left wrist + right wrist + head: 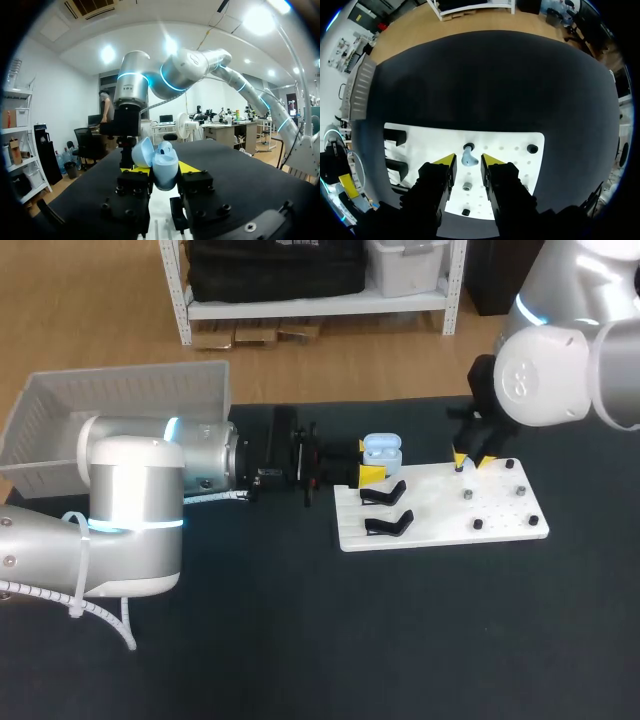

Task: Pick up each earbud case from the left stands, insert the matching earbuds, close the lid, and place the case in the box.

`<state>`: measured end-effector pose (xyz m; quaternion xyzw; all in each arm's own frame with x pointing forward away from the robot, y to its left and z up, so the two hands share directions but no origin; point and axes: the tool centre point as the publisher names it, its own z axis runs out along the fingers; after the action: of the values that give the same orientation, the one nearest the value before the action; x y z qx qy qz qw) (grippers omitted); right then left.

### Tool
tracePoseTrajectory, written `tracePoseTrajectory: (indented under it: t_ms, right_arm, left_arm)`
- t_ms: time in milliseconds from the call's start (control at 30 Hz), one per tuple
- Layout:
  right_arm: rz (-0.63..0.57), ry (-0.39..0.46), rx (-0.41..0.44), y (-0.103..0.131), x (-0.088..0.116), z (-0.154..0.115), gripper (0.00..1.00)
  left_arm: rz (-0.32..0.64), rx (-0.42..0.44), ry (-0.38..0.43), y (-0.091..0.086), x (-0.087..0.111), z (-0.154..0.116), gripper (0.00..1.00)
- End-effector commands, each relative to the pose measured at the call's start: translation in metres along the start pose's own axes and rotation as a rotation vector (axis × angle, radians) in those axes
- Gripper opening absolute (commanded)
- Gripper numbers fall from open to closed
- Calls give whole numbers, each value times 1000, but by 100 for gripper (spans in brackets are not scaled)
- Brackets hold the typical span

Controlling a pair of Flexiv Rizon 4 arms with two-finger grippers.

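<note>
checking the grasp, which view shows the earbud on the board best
Right wrist view: the pale blue earbud stands between the yellow tips of the right end effector. Head view: that end effector covers it; left wrist view misses it.

surface (300, 640): dark, matte, spread under everything
white board (440, 525): flat on the surface, right of centre

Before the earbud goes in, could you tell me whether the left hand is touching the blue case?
Touching. In the left wrist view, the left hand grips the case between both fingers.
</note>
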<state>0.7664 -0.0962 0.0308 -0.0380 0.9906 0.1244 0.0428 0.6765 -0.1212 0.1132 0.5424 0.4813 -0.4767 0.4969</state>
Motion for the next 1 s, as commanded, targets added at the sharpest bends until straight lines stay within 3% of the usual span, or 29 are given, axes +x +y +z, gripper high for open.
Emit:
tracePoseTrajectory:
  t_ms: [33,800,867,933,1000]
  right_arm:
    - [3,-2,5,0,2,1,29]
    - [8,12,18,-1,-2,4,17]
    - [8,13,18,-1,-1,4,12]
    - [7,13,20,-1,-1,4,0]
    - [8,13,21,0,0,2,0]
  left_arm:
    - [4,-8,-2,-2,1,1,0]
    - [4,-8,-2,-2,1,1,0]
    - [4,-8,-2,-2,1,1,0]
    - [4,-8,-2,-2,1,1,0]
    - [4,-8,-2,-2,1,1,0]
